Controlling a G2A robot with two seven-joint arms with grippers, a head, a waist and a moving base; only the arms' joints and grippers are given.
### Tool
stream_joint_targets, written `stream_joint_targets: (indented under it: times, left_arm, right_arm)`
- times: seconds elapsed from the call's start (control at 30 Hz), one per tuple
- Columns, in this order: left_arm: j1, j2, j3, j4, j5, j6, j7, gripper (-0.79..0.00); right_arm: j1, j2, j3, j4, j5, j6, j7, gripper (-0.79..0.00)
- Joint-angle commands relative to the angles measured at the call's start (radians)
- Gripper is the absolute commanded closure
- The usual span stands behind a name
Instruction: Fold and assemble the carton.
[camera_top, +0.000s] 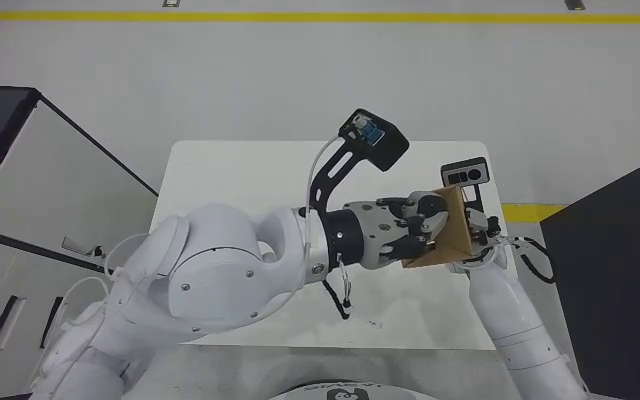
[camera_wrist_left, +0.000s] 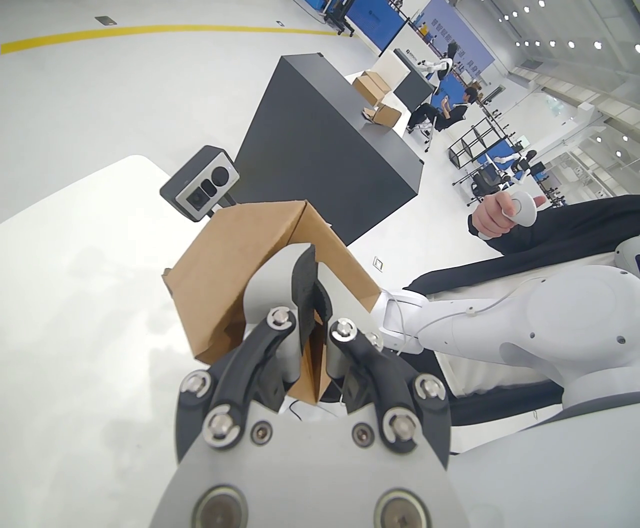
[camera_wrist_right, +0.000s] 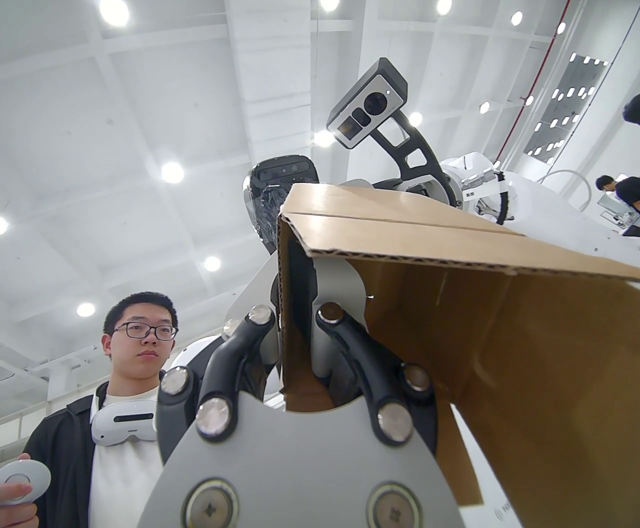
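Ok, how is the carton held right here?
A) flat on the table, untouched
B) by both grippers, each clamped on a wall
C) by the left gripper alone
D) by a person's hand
B: the left gripper and the right gripper each pinch a cardboard wall of the carton.

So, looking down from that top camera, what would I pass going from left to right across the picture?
Black-framed panel → left arm's wrist camera → carton → black cabinet.

Matt brown corrugated cardboard carton (camera_wrist_left: 225, 260), smooth white table (camera_top: 240, 178)
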Motion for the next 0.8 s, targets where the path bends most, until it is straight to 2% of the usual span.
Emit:
stream_joint_targets:
  times: [0.0,0.3,0.5,0.77]
  left_arm:
    - [0.001,0.0,-0.005,0.0,-0.003,-0.001,0.003,0.0]
    - [0.015,-0.006,-0.069,0.0,-0.103,-0.024,0.07,0.0]
    - [0.038,0.002,-0.109,0.0,-0.091,-0.027,0.049,0.0]
    - [0.059,0.006,-0.072,0.0,-0.065,-0.047,0.025,0.0]
  right_arm:
    - [0.0,0.0,0.001,0.001,0.0,0.0,0.0,0.0]
    - [0.001,-0.002,0.008,0.02,-0.008,0.0,0.0,0.0]
    - [0.004,-0.003,0.007,0.022,-0.007,0.0,0.0,0.0]
    - [0.007,-0.004,0.01,0.03,-0.011,0.0,0.0,0.0]
